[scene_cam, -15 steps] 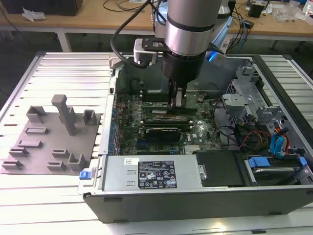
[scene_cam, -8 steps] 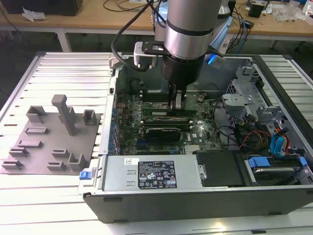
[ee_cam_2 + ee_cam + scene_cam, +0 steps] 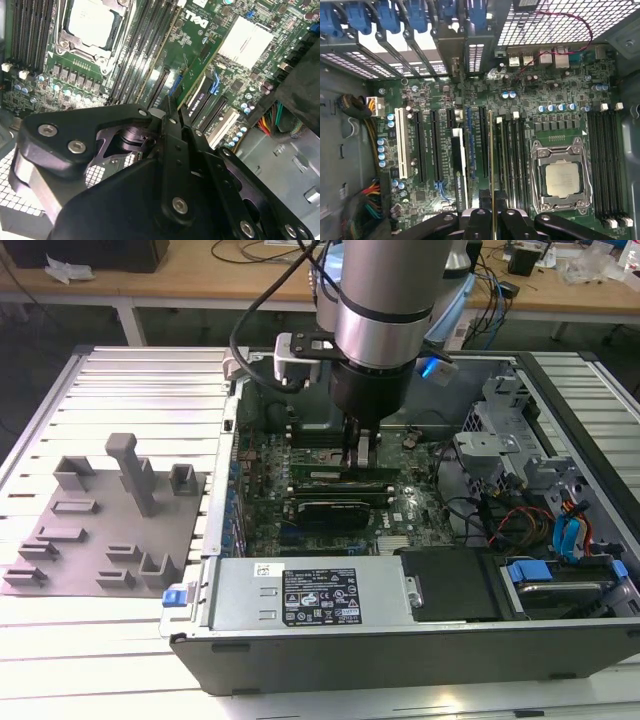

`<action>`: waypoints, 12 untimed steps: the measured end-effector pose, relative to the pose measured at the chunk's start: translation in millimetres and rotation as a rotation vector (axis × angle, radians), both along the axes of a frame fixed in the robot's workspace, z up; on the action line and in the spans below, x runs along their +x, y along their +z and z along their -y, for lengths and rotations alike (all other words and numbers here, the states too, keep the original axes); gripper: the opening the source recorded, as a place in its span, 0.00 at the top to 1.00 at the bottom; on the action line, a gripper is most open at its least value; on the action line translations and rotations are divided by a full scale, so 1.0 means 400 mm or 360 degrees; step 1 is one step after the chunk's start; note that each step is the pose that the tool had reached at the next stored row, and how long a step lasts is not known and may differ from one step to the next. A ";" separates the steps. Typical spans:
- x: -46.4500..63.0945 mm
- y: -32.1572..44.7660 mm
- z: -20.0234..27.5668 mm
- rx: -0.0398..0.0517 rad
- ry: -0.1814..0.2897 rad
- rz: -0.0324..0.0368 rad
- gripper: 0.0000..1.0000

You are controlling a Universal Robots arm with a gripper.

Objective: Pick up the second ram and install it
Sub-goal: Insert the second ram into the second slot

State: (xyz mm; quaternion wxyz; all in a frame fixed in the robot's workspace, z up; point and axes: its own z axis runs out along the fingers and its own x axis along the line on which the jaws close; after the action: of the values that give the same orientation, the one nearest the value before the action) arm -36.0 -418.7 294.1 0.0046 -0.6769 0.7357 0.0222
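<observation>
Exterior view: slatted table (image 3: 130, 390) carries open computer case (image 3: 400, 645), motherboard (image 3: 262, 485) exposed inside. Arm reaches down into case. At its tip, gripper (image 3: 362, 455) clamped narrow on second ram (image 3: 491, 160). Stick upright, edge-on in first wrist view, lined along memory slots just beside processor socket (image 3: 561, 177). Seated in slot or not: cannot tell.
</observation>
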 end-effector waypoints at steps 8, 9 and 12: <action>0.000 -0.010 -0.048 0.0000 0.0003 0.0000 0.89; 0.000 -0.015 -0.051 0.0000 0.0003 0.0000 0.89; 0.000 -0.030 -0.052 0.0000 0.0003 0.0000 0.89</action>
State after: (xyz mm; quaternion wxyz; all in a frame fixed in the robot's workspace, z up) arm -35.9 -397.8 282.3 0.0046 -0.6776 0.7351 0.0222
